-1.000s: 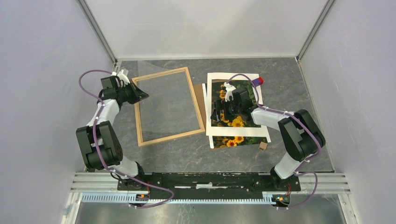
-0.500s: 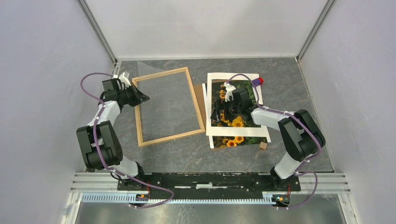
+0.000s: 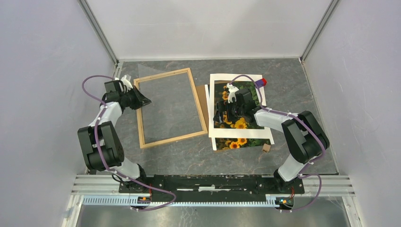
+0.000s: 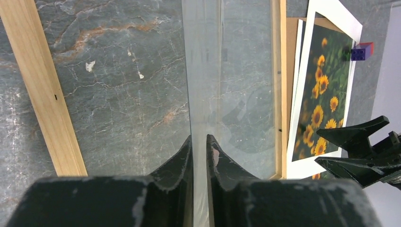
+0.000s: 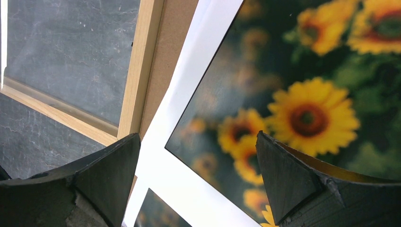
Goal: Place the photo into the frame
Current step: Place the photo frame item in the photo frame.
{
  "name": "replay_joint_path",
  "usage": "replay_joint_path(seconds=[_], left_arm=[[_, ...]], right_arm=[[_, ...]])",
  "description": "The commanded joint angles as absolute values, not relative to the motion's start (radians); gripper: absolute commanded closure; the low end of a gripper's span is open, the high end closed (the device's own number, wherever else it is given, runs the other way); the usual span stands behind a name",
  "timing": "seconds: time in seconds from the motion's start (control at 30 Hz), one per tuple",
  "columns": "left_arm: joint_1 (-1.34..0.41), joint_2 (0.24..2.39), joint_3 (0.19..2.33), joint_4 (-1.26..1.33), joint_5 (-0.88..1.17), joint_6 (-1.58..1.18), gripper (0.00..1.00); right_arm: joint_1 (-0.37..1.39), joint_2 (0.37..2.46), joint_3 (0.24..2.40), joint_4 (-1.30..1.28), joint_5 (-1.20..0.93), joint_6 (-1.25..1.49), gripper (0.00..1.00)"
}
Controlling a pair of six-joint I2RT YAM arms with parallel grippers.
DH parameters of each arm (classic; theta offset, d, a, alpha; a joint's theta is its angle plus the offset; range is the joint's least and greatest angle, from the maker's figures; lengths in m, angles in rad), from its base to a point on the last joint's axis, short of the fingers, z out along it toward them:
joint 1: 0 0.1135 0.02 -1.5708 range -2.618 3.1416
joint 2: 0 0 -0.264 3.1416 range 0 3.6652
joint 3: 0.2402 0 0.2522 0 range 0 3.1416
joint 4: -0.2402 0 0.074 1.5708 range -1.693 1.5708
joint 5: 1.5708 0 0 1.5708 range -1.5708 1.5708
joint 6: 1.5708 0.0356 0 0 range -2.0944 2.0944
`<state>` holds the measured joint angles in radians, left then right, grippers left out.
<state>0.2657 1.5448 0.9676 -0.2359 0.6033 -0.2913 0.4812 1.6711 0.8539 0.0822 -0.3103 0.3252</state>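
Note:
The light wood frame (image 3: 174,139) lies flat left of centre with bare tabletop showing through it. My left gripper (image 3: 144,100) is at its far left corner. Its jaws (image 4: 199,137) are parted by a narrow slit, and a tilted clear pane (image 4: 203,85) has its edge in that slit. The sunflower photo (image 3: 239,124) lies to the right under a white mat (image 3: 241,134), and a strip of it pokes out below. My right gripper (image 3: 219,115) hovers wide open over the mat's window corner (image 5: 198,137), holding nothing.
A brown backing board (image 3: 206,94) peeks out between frame and mat. A red and blue block (image 3: 262,82) sits at the mat's far right corner. A small brown block (image 3: 266,147) lies near the front right. Enclosure walls stand close on both sides.
The left gripper has shifted slightly with the pane and its jaws have parted a little. The right arm has not moved.

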Motion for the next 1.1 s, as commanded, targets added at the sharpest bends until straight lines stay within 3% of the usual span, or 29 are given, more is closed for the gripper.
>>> replay_joint_path(seconds=[0.0,0.33,0.43,0.67,1.07], left_arm=[[0.258,1.544,0.997,-0.251,0.564,-0.311,0.78],[0.258,1.560,1.011,-0.276,0.528,-0.319,0.63],[0.258,1.560,1.014,-0.276,0.521,-0.323,0.50],[0.257,1.548,1.015,-0.291,0.470,-0.334,0.32],[0.256,1.542,1.036,-0.340,0.399,-0.322,0.22]], right_arm=[[0.478,1.676,0.854,0.112,-0.313,0.321,0.02],[0.479,1.672,0.856,0.110,-0.310,0.318,0.02],[0.478,1.672,0.857,0.109,-0.309,0.318,0.02],[0.478,1.670,0.859,0.107,-0.308,0.317,0.02],[0.478,1.664,0.859,0.107,-0.308,0.316,0.02]])
